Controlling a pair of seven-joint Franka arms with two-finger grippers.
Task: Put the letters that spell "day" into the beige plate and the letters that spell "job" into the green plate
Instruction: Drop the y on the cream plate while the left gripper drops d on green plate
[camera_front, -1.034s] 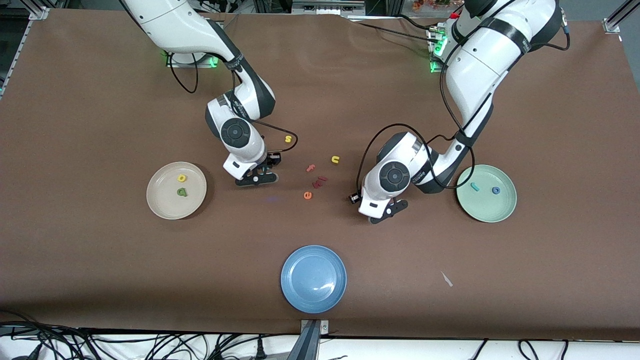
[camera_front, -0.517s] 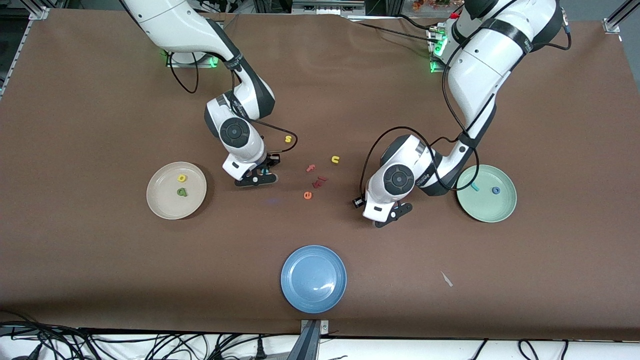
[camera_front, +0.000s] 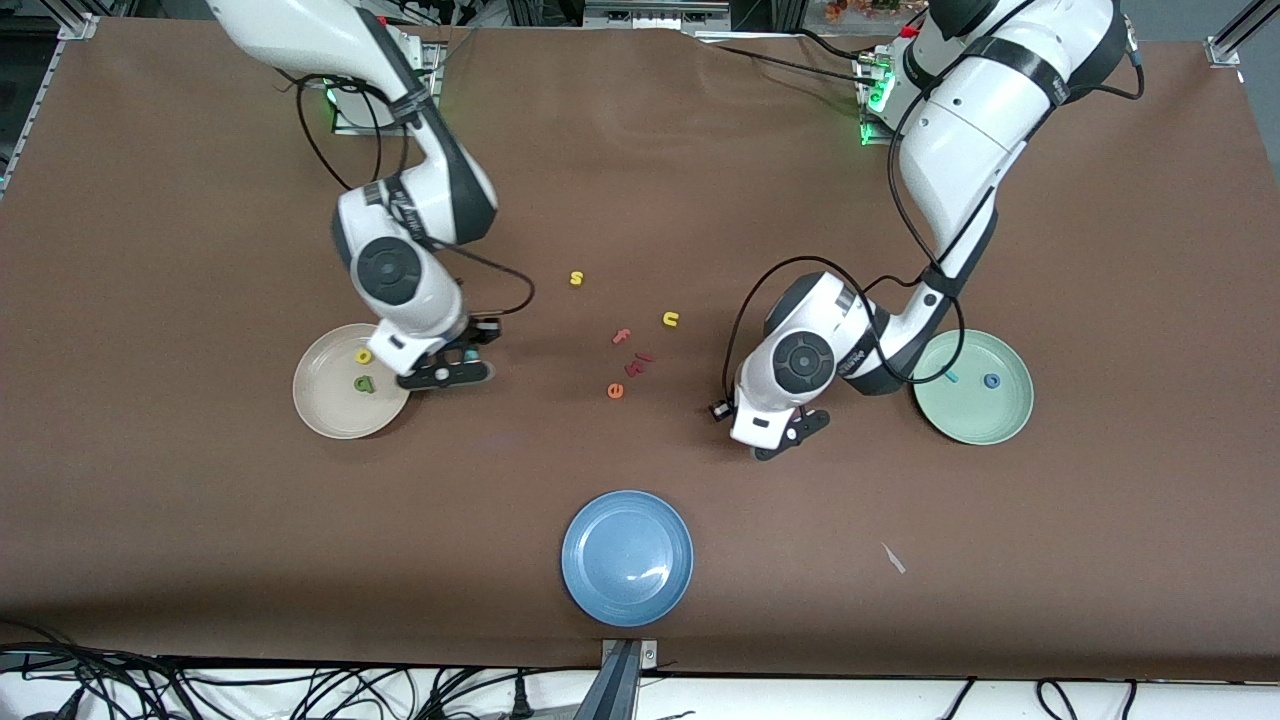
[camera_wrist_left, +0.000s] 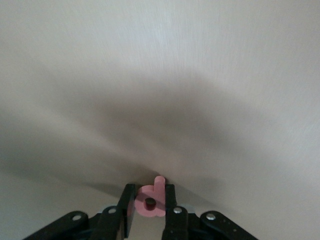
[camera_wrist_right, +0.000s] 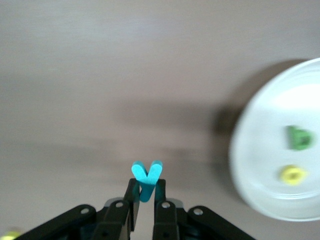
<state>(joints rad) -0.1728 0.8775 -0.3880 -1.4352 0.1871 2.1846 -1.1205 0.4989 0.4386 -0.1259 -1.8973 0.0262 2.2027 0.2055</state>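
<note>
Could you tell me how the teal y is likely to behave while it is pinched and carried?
The teal y looks like thin foam, so probably very light. It stands straight in the right end effector, so likely stiff enough not to droop. Only its stem is pinched, so it might twist or slip if bumped.

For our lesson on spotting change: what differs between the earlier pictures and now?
The right gripper closed on the y and carried it to beside the beige plate. The left gripper shifted slightly toward the green plate, its fingers closing around a pink d. Both plates and the other letters stayed put.
</note>
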